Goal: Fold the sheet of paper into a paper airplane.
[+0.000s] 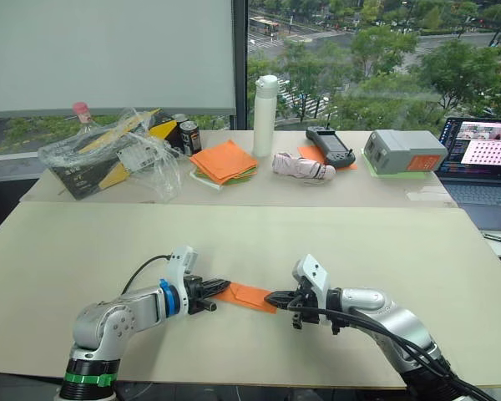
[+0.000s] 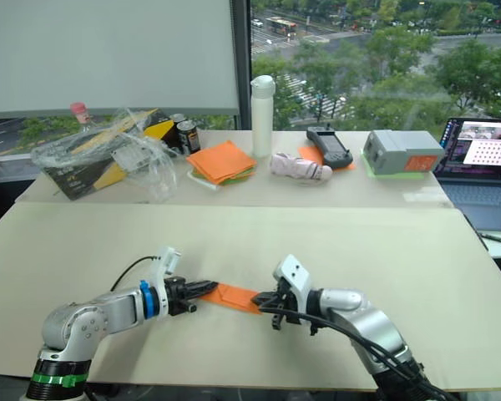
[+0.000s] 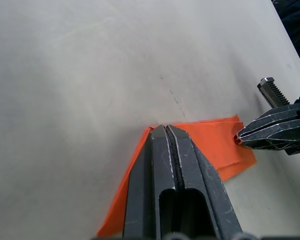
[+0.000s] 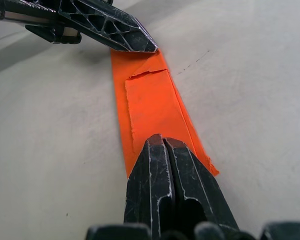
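Note:
The orange sheet of paper (image 1: 249, 295) lies on the near table, folded into a narrow, layered strip like a slim paper airplane (image 4: 150, 105). My left gripper (image 1: 223, 286) is shut on its left end, fingers pressed together over the paper (image 3: 215, 142). My right gripper (image 1: 271, 296) is shut on the right end, its tips midway between the corners. In the right wrist view, a smaller folded flap with a ragged edge lies on top of the strip. The two grippers face each other, about one paper-length apart.
On the far table stand a stack of orange and green sheets (image 1: 224, 161), a white bottle (image 1: 265, 104), a bagged box (image 1: 108, 154), cans (image 1: 189, 136), a handheld controller (image 1: 330, 146), a grey box (image 1: 403, 151) and a laptop (image 1: 484, 159).

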`<state>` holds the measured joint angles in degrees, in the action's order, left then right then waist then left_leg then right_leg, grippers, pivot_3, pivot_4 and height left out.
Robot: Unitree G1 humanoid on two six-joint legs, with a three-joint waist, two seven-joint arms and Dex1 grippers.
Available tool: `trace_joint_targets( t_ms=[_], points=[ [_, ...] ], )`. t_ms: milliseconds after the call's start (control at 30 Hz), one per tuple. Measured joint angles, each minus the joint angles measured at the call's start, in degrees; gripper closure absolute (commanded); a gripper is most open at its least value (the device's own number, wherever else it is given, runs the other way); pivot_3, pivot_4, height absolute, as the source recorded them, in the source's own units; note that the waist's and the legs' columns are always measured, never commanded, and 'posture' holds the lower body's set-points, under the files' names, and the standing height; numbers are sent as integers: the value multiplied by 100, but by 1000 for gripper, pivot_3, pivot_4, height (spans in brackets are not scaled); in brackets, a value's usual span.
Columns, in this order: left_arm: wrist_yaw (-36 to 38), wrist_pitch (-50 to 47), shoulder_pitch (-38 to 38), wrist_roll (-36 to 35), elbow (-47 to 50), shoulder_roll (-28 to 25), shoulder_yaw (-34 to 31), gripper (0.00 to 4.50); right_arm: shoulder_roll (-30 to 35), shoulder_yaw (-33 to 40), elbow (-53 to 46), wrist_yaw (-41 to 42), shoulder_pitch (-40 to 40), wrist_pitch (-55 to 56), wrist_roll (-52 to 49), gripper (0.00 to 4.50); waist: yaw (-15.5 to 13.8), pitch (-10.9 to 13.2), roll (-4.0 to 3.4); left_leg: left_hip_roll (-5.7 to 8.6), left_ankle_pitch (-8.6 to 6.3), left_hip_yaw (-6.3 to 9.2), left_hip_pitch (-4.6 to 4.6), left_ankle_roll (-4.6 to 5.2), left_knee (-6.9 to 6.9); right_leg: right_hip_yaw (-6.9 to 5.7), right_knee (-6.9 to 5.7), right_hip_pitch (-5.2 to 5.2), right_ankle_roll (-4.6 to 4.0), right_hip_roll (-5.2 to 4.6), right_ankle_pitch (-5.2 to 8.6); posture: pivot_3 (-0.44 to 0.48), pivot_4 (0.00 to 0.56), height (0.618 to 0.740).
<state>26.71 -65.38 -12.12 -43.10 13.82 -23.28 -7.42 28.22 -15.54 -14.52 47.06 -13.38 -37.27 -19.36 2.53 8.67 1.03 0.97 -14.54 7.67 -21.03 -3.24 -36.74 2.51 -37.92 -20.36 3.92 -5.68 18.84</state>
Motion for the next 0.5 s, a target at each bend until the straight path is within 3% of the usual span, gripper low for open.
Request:
trace_joint_targets(
  t_ms=[500],
  points=[
    [-499, -735, -82, -416, 200, -11, -744, 4500, -195, 536, -306, 29, -523, -472, -692, 4470, -20, 42, 6, 2, 1, 0, -61, -1, -1, 3, -6, -67, 0, -4, -1, 0, 150, 740]
  ],
)
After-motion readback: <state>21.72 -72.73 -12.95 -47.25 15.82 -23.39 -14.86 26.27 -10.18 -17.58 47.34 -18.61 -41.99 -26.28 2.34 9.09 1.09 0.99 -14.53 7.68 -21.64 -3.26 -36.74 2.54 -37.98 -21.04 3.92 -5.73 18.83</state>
